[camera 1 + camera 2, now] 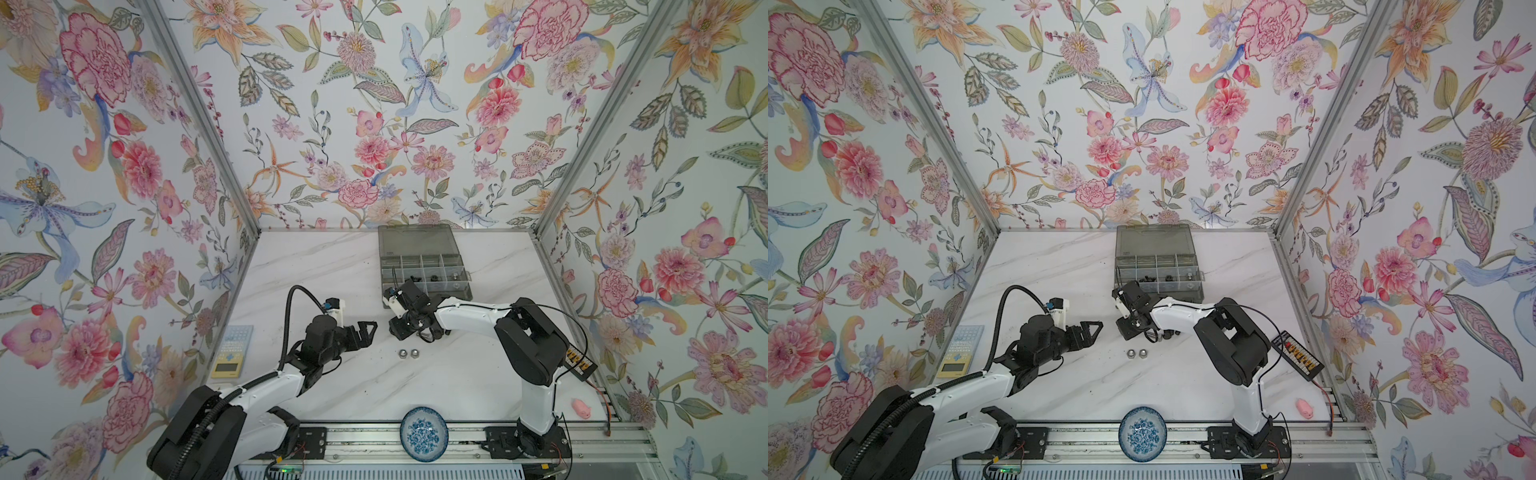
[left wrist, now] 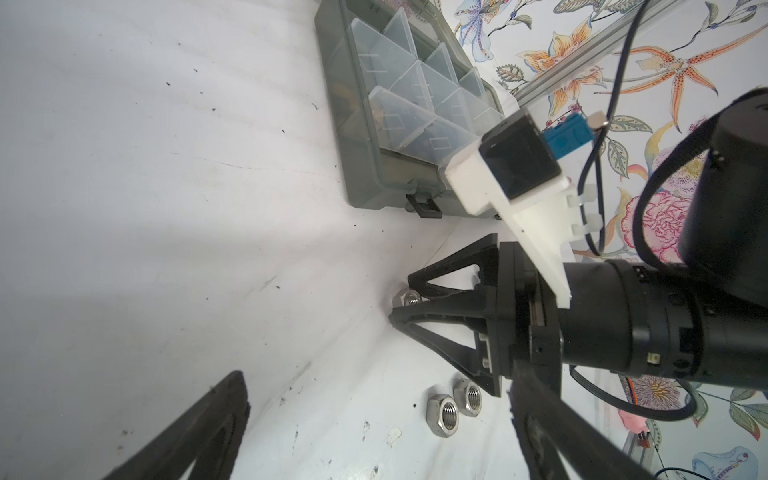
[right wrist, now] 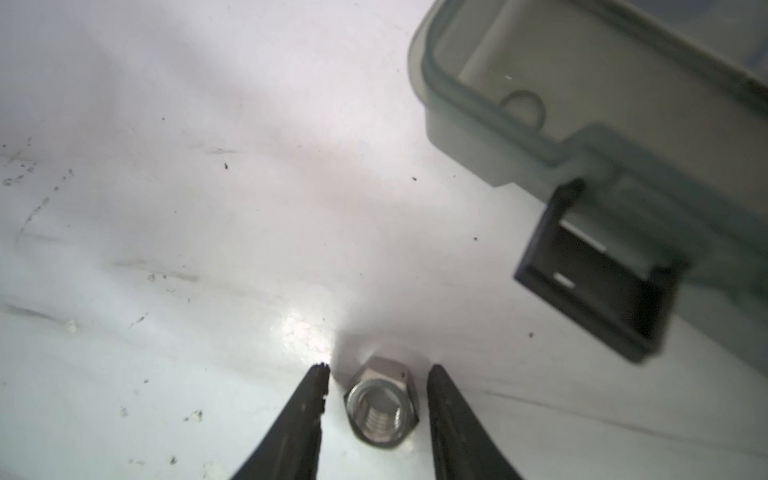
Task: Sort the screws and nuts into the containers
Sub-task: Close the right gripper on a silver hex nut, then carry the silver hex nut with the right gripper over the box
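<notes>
While the right jaws stand slightly apart around a silver hex nut point(image 3: 381, 409) on the bench point(image 3: 166, 216) beside the organiser box point(image 3: 478, 124), the left jaws gape wide.

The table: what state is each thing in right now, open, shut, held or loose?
organiser box, lid open, some compartments holding parts.
left gripper, open, empty.
right gripper, open, straddling silver nut without touching it.
silver nut, lying on the table, not held.
two other nuts, loose on the table, side by side.
</notes>
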